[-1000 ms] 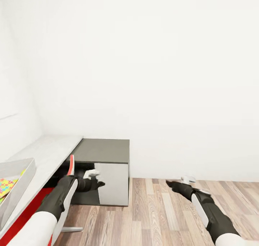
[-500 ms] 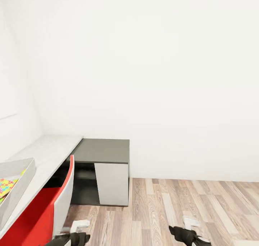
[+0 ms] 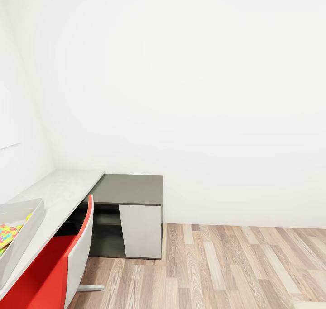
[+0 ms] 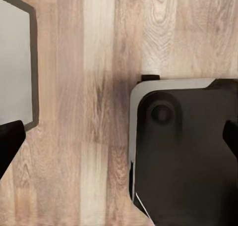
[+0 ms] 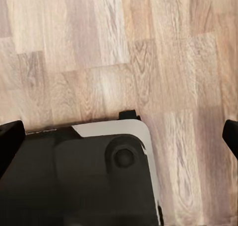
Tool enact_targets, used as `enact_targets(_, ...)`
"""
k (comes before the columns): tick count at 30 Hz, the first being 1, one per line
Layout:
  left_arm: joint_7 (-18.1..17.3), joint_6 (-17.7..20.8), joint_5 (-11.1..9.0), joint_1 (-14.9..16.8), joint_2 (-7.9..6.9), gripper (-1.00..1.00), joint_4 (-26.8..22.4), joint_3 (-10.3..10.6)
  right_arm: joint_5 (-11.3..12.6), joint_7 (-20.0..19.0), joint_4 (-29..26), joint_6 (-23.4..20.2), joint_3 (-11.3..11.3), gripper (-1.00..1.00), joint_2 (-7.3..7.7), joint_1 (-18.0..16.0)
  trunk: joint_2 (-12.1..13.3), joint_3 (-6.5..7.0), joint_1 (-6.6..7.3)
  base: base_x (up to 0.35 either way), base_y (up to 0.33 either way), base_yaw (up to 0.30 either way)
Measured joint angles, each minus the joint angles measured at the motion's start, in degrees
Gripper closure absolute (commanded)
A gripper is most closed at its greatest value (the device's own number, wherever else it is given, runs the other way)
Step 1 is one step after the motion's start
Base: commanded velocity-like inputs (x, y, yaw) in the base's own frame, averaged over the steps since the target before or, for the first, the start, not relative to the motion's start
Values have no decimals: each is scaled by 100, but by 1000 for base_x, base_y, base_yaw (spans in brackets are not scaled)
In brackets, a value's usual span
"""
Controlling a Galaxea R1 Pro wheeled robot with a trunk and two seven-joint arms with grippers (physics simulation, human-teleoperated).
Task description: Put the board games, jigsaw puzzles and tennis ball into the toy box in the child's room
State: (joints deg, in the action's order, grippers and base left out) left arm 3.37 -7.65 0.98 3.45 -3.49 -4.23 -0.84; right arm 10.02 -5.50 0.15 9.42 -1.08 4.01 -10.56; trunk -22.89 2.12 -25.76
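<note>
The table point(image 3: 63, 187) runs along the left wall, its pale grey top joined to a dark grey cabinet point(image 3: 131, 189). On it at the far left stands the toy box point(image 3: 28, 218), with a colourful jigsaw puzzle point(image 3: 8, 234) lying inside. My left gripper point(image 4: 119, 139) points down at the wood floor, open, its dark fingertips point(image 4: 10, 141) far apart with nothing between them. My right gripper point(image 5: 119, 137) is likewise open and empty over the floor. The board games, the tennis ball and the bed are out of view.
A red chair with a grey back point(image 3: 54, 268) stands tucked against the table's near end. The cabinet's light door point(image 3: 142, 230) faces the open plank floor point(image 3: 235, 268) to the right. My own dark base point(image 4: 188, 151) lies under both grippers.
Both arms have dropped out of the head view over the last second. They were raised in front of me and now hang pointing at the floor. The table and chair have not moved.
</note>
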Motion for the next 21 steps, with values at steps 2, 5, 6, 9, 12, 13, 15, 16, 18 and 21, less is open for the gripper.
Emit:
enact_targets(2,9,-7,3,-131,3,-100,1,1,-1,4,2,17,1,-100,-3,198,0,1,0,0,0,0)
enact_targets(5,16,2,4,-237,32,-100,3,3,-2,8,3,33,1,-100,-24,487,0,2,-1,0,0,0)
enact_targets(6,15,-13,-1,-251,34,-100,3,0,-2,8,3,35,-1,-100,-41,544,0,2,-1,0,0,0)
enact_targets(9,12,-42,9,-266,41,-100,-21,-17,1,43,-1,27,-4,-100,-65,618,1,2,-1,0,0,0)
enact_targets(12,12,-61,-5,-239,52,-100,-74,-39,33,119,-5,33,-10,-100,-74,644,1,2,-1,0,0,0)
enact_targets(13,12,-62,-7,-233,53,-100,-84,-44,52,133,-6,32,-18,-100,-70,648,1,3,-1,0,0,0)
enact_targets(15,11,-59,1,-227,50,-100,-90,-33,62,150,-6,27,-24,-100,-63,652,1,2,-1,0,0,0)
enact_targets(16,11,-57,3,-226,50,-100,-89,-29,58,152,-6,24,-23,-100,-61,652,1,2,-1,0,0,0)
enact_targets(18,10,-53,8,-225,50,-100,-87,-21,43,155,-6,16,-22,-100,-50,653,1,2,-1,0,0,0)
enact_targets(21,10,-51,16,-224,49,-100,-85,-24,28,163,-6,-6,-22,-100,-48,653,1,-2,-1,0,0,0)
